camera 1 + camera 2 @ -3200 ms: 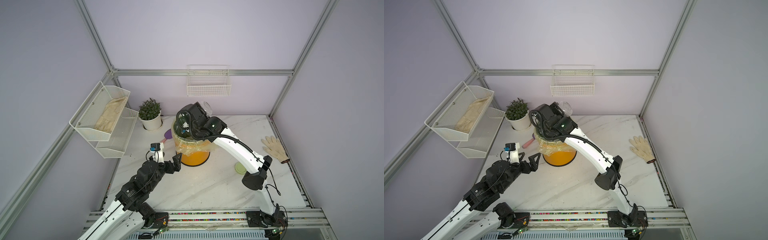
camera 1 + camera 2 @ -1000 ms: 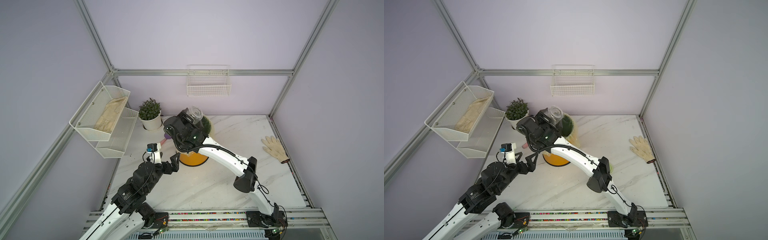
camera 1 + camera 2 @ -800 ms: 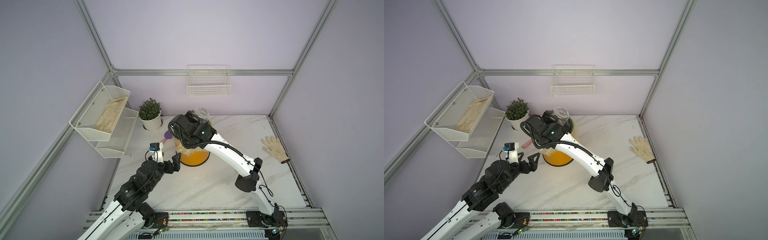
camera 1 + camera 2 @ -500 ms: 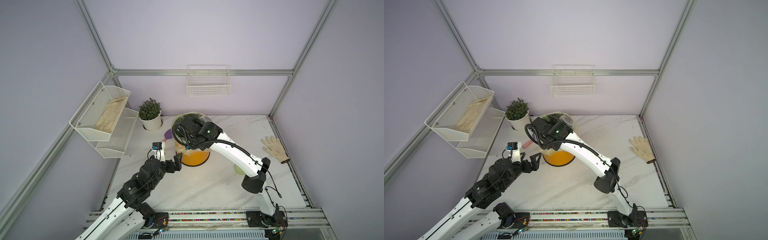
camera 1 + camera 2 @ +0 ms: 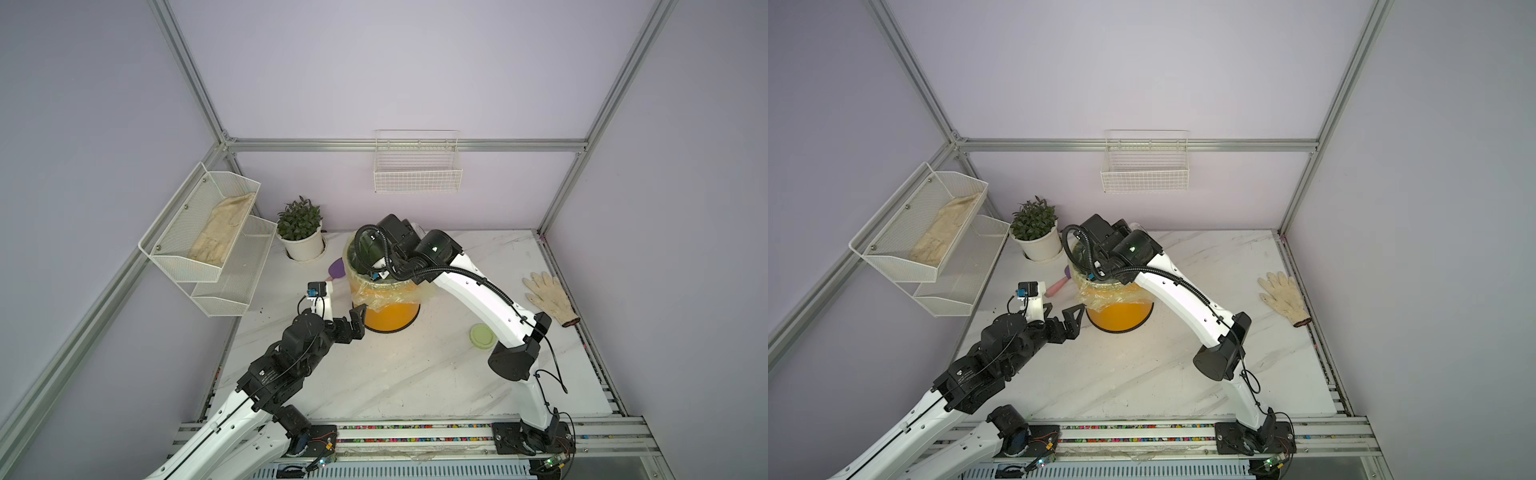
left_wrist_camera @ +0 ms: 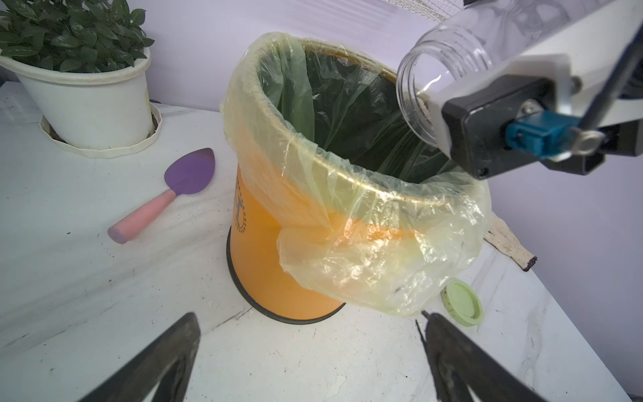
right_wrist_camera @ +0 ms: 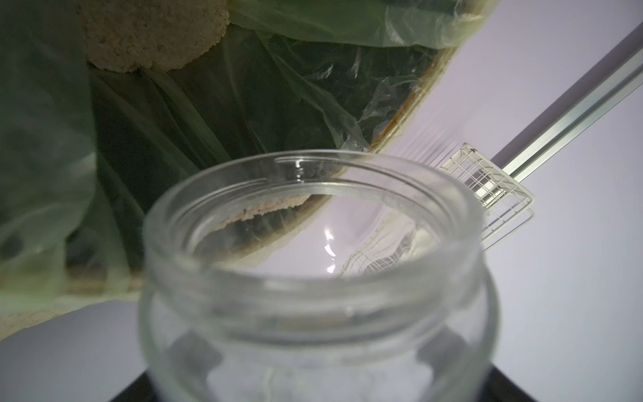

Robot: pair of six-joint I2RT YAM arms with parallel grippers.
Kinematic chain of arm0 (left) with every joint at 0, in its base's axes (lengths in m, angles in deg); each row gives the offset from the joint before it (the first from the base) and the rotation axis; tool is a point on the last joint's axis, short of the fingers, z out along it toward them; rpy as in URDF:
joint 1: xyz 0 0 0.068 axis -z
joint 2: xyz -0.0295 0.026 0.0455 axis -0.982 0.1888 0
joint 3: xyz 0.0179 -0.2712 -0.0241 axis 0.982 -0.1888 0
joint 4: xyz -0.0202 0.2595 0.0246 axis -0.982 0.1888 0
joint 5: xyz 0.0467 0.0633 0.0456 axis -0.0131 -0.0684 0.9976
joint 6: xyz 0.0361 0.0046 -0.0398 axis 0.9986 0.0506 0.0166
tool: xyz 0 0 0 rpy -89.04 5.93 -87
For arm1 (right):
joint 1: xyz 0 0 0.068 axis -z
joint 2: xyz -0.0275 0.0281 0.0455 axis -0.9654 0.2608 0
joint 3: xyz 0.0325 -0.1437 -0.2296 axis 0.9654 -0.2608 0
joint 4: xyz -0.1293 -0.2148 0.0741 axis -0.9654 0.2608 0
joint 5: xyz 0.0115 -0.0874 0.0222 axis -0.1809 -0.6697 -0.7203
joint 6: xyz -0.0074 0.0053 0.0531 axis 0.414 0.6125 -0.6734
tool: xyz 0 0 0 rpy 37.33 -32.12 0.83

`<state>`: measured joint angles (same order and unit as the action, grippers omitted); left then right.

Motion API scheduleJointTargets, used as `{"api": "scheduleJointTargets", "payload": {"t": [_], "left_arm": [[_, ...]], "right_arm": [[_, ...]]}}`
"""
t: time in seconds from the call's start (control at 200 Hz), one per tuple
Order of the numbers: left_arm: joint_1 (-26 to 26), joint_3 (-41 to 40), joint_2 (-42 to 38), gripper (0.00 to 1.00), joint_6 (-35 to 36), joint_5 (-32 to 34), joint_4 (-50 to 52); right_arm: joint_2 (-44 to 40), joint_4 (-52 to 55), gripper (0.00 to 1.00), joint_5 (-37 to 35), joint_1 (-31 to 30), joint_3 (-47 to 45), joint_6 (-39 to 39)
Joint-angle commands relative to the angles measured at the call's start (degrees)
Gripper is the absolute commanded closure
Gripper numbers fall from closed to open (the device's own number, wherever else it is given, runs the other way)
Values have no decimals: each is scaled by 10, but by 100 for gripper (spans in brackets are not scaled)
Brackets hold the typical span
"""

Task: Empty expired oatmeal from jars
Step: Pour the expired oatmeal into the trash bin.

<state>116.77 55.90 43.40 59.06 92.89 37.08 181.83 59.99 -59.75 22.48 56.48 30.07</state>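
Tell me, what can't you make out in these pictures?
Jar: in both top views, mostly behind the right arm's wrist.
Oatmeal: right wrist view, heap cut off by the top edge.
Bin bottom: left wrist view, behind its near wall.
Jar's base: left wrist view, past the top edge.

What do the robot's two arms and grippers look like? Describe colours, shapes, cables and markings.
The left arm and right arm both have white links joined by bulky black joints. A black ribbed cable loops along the right arm. The left gripper has black triangular fingers and carries a black camera on a white mount, with a blue plug.
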Motion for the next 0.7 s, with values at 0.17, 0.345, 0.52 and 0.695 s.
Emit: {"api": "scheduleJointTargets", "payload": {"t": [0.17, 0.345, 0.52, 0.695], "left_arm": [[4, 59, 15, 0, 18, 6, -15], [4, 72, 23, 0, 18, 6, -15], [4, 80, 28, 0, 19, 8, -14], [4, 91, 39, 0, 16, 3, -16]], "right_arm": [[-58, -57, 97, 79, 11, 22, -103], [-102, -54, 97, 151, 31, -5, -197], [-154, -40, 97, 233, 53, -60, -304], [-228, -46, 97, 363, 79, -149, -387]]}}
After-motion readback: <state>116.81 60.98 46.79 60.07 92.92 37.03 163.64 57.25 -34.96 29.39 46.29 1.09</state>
